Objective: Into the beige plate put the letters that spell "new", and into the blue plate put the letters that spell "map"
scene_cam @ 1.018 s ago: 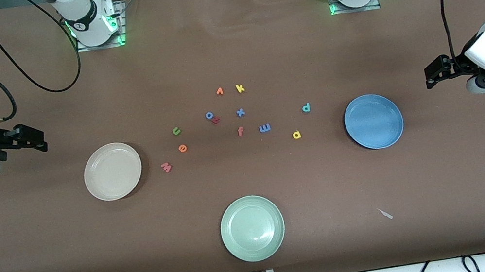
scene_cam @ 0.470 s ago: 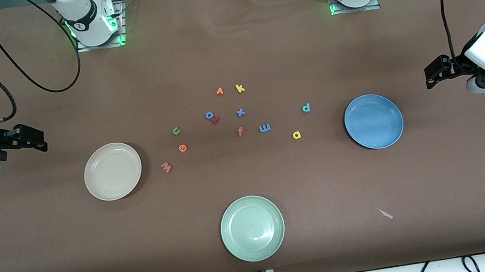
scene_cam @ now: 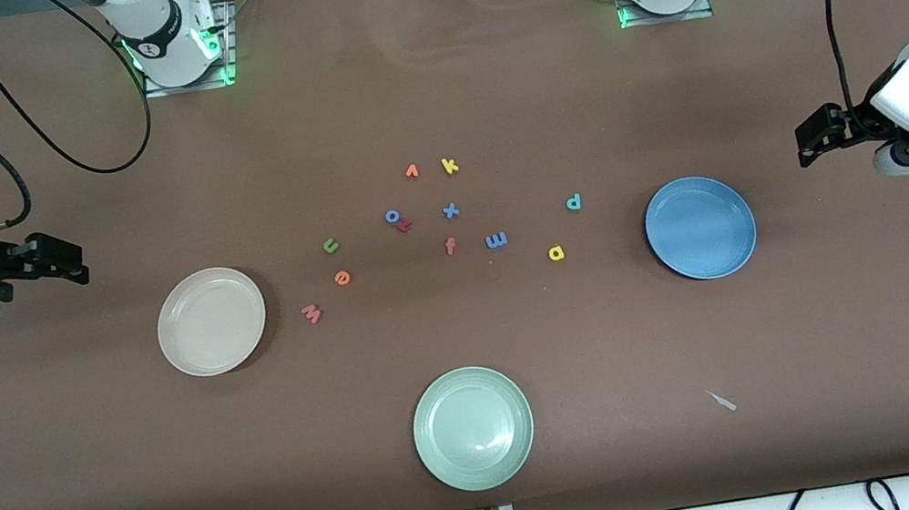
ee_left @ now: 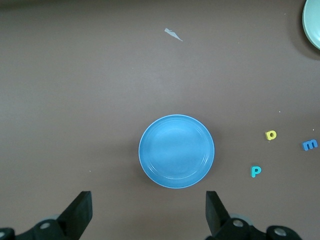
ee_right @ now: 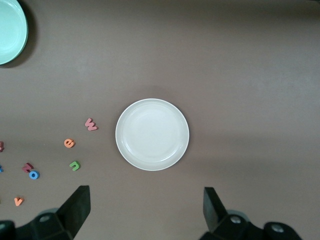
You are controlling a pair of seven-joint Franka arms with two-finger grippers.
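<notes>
The beige plate (scene_cam: 212,321) (ee_right: 152,134) lies toward the right arm's end, with the green n (scene_cam: 331,245), orange e (scene_cam: 342,278) and pinkish w (scene_cam: 312,314) on the cloth beside it. Toward the left arm's end lies the blue plate (scene_cam: 700,228) (ee_left: 176,151), and near it are the blue m (scene_cam: 496,240), yellow a (scene_cam: 556,253) and teal p (scene_cam: 574,202). Both plates hold nothing. My right gripper (scene_cam: 63,258) (ee_right: 145,207) hangs open above the cloth by the beige plate. My left gripper (scene_cam: 809,138) (ee_left: 148,212) hangs open by the blue plate.
A pale green plate (scene_cam: 473,428) sits nearest the front camera. Other letters lie mid-table: orange v (scene_cam: 411,172), yellow k (scene_cam: 450,166), blue o (scene_cam: 392,216), blue x (scene_cam: 451,211), red f (scene_cam: 450,246). A small pale scrap (scene_cam: 723,400) lies on the cloth.
</notes>
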